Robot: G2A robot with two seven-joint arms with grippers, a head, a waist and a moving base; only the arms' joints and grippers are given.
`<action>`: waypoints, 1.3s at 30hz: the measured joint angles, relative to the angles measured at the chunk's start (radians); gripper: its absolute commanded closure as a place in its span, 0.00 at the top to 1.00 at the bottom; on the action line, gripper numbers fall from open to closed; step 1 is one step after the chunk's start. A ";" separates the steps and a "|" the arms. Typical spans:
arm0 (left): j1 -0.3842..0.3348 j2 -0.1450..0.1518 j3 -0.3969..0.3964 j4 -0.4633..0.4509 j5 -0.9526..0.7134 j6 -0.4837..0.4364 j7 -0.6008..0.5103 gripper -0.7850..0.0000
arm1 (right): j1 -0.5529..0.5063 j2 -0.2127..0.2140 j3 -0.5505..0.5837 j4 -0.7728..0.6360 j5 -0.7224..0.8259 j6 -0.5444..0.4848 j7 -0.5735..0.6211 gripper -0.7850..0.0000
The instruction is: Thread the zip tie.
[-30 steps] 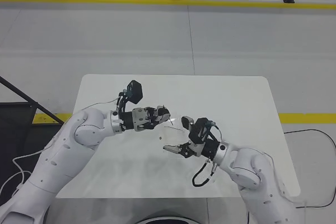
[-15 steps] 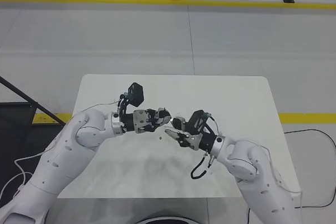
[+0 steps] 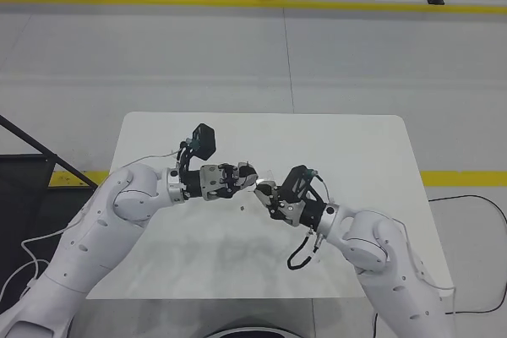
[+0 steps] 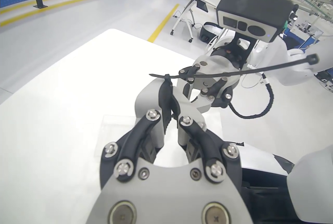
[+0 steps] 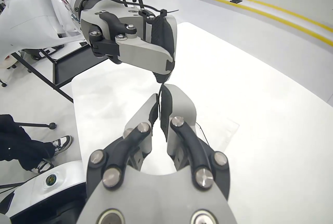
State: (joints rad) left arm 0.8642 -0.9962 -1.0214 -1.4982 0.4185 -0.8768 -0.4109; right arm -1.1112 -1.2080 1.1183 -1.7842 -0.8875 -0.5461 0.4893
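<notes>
Centrally above the white table (image 3: 363,144), the left gripper (image 4: 167,87) is seen with its fingers pressed together, pinching a black zip tie (image 4: 234,72) near one end. A short tip is left sticking out on one side of the pinch. On the other side the long strap is carried through the air past the right gripper (image 5: 160,97) towards the right arm, and its thicker end hangs free, held by nothing. The right gripper's fingers are likewise pressed together, and their tips are set just beside the left fingertips. Whether the two are touching cannot be told, nor whether anything is caught between the right pads. Beneath both grippers a clear plastic sheet (image 5: 223,128) is laid flat on the table, well apart from the zip tie held above it.
</notes>
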 measured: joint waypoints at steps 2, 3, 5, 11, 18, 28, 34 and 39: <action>0.001 -0.001 -0.001 0.000 0.001 0.000 0.001 0.00 | 0.000 0.000 0.000 0.000 0.001 0.001 -0.002 0.00; 0.001 -0.001 -0.002 0.001 0.001 -0.001 0.002 0.00 | 0.000 0.001 0.000 0.000 0.000 0.002 -0.003 0.00; 0.002 -0.002 -0.002 0.002 0.000 -0.002 0.003 0.39 | 0.001 0.001 0.000 -0.001 0.001 0.003 -0.005 0.00; 0.000 -0.003 -0.003 0.007 -0.017 -0.007 -0.011 1.00 | -0.008 0.003 0.011 -0.007 0.000 0.009 -0.039 0.00; -0.002 -0.003 -0.007 0.015 -0.035 -0.016 -0.029 1.00 | -0.026 0.008 0.031 -0.015 0.004 0.002 -0.068 0.00; 0.022 0.019 -0.069 0.078 -0.151 -0.123 -0.077 1.00 | -0.028 0.024 0.083 0.007 0.118 -0.128 -0.033 0.00; 0.018 0.051 -0.080 0.064 -0.400 -0.135 -0.236 1.00 | 0.025 0.041 0.071 0.074 0.275 -0.327 0.101 0.00; 0.005 0.069 -0.081 0.085 -0.604 -0.135 -0.370 1.00 | 0.099 0.054 0.017 0.145 0.441 -0.425 0.256 0.00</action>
State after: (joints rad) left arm 0.8692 -0.9273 -1.1023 -1.4135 -0.1858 -1.0122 -0.7809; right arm -1.0121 -1.1540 1.1349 -1.6394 -0.4461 -0.9710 0.7448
